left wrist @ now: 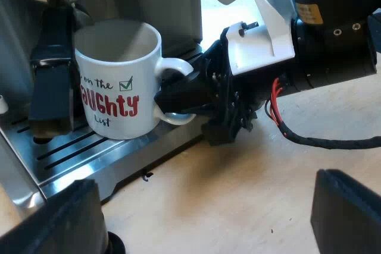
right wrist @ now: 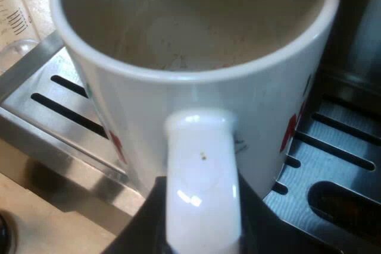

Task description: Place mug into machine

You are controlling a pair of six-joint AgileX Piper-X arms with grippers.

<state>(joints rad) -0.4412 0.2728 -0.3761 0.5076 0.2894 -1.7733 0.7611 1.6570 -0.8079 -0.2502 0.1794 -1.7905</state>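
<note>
A white mug (left wrist: 119,81) with red "naughty list" lettering stands upright on the espresso machine's slotted drip tray (left wrist: 71,147). My right gripper (left wrist: 174,96) reaches in from the side, its black fingers shut on the mug's handle (left wrist: 178,66). In the right wrist view the mug (right wrist: 196,46) is empty and its white handle (right wrist: 202,176) runs between my right gripper's (right wrist: 202,224) fingers. My left gripper (left wrist: 205,182) hovers over the wooden table short of the tray, open with nothing between its fingers.
A dark holder handle (left wrist: 50,81) juts from the machine's front close beside the mug. A measuring glass (right wrist: 15,22) stands just off the tray's edge. The drip tray (right wrist: 333,165) has slots and an oval opening. Bare wooden tabletop (left wrist: 250,200) lies below the tray.
</note>
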